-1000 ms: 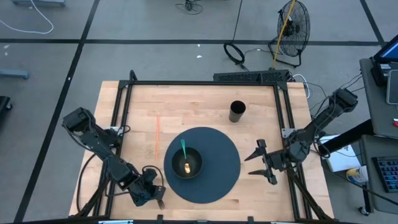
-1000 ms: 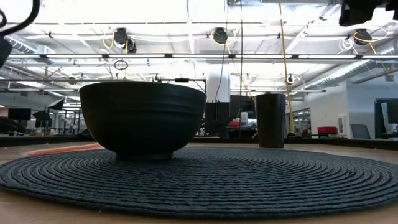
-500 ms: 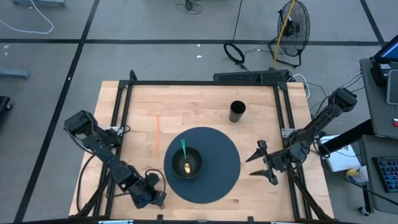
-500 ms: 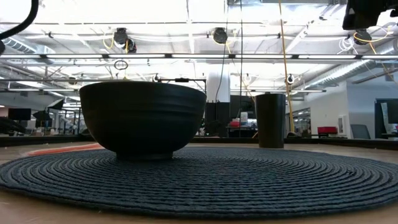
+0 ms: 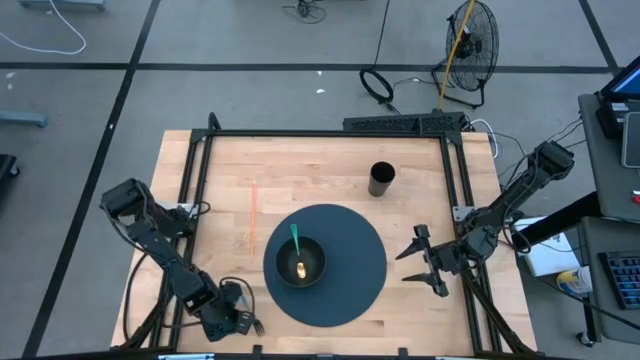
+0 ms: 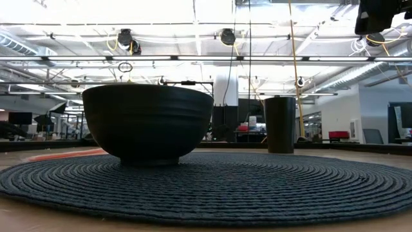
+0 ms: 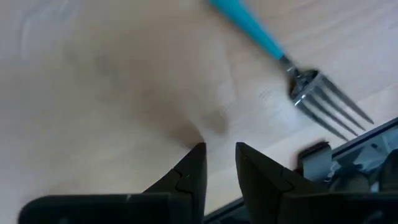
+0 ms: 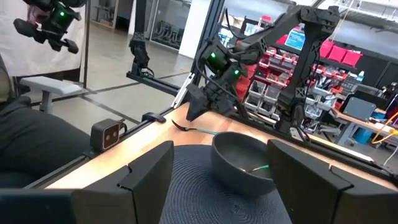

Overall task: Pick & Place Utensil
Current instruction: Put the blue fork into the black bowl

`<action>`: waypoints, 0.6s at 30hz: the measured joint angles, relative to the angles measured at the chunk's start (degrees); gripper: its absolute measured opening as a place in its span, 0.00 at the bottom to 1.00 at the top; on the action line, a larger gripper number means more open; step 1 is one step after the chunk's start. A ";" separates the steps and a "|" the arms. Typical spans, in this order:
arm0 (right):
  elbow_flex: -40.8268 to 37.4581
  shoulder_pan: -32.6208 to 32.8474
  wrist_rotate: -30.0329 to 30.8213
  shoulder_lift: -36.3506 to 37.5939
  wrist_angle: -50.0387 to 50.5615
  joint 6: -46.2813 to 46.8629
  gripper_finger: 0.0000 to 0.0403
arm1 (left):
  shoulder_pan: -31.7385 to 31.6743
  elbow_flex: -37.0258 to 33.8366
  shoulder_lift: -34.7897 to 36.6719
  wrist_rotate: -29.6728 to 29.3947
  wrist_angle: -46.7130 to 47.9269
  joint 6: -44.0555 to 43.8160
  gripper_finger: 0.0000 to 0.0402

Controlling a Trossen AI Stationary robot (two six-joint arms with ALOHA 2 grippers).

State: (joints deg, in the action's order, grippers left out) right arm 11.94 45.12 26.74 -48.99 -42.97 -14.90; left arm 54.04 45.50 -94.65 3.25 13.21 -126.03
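On the pale wooden table [image 5: 220,190], a teal-handled metal fork [image 7: 292,62] lies flat just beyond the left gripper [image 7: 216,163]; its fingers are nearly closed, empty; the open right gripper [image 5: 420,262] is farther off.

Floor fan [image 5: 469,40] beyond the table [image 5: 320,165]

The wooden surface [image 5: 220,180] carries a round dark mat [image 5: 350,285] between the two claws — left claw [image 5: 247,325], right claw [image 5: 418,262]. A fork [image 7: 298,78] lies just beside the left claw; a dark cup [image 5: 381,180] stands beyond the mat.
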 joint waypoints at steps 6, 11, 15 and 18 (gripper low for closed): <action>0.00 0.00 0.00 0.00 0.84 0.30 0.62 | 2.49 0.41 1.70 -2.40 0.72 -7.12 0.44; 0.00 0.00 0.00 0.02 1.37 1.10 0.62 | 1.79 0.46 2.09 -12.41 0.44 -8.17 0.62; 0.00 0.00 0.00 0.02 1.67 1.28 0.62 | -1.82 0.46 2.09 -13.58 2.30 -8.04 0.71; 0.00 0.00 0.00 0.02 2.39 1.83 0.62 | -3.10 0.46 2.09 -10.11 3.51 -8.18 0.74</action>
State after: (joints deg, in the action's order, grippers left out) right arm 11.94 45.12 26.74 -48.98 -40.58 -13.07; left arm 50.94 45.95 -92.55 -6.87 16.72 -134.22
